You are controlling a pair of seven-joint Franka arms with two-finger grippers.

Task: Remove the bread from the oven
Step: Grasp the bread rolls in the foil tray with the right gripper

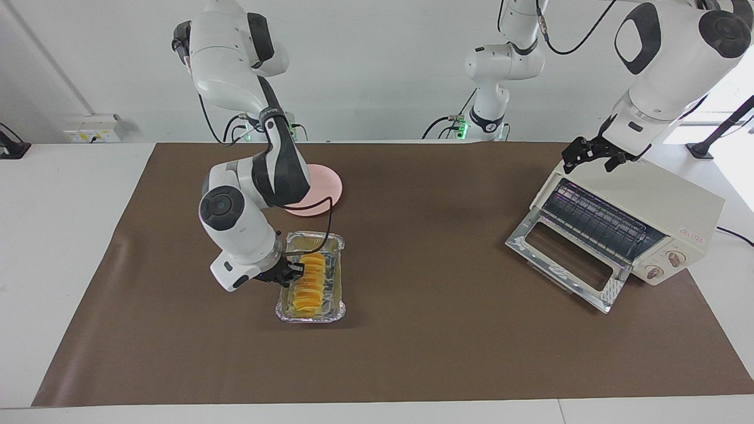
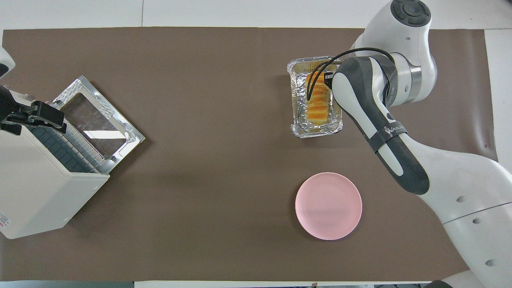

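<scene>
We see the bread (image 1: pixel 310 282) lying in the foil tray (image 1: pixel 338 306) near the counter's middle; the right gripper (image 1: pixel 293 272) has its jaws clamped on the tray's rim, while the left gripper (image 1: pixel 595 154) hangs with jaws spread over the empty oven (image 1: pixel 660 206).

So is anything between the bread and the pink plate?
Nothing visible. The bread sits in the foil tray, which the right gripper grips by its rim; bare mat separates it from the pink plate.

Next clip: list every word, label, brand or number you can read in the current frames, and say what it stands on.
"WANUE...", partly readable, on the dark band around the right arm's forearm.
Red logo on the oven, on its panel above the knobs: too small to read.
Sticker with red print on the oven's top corner: too small to read.
Marks around the oven's two knobs: too small to read.
</scene>
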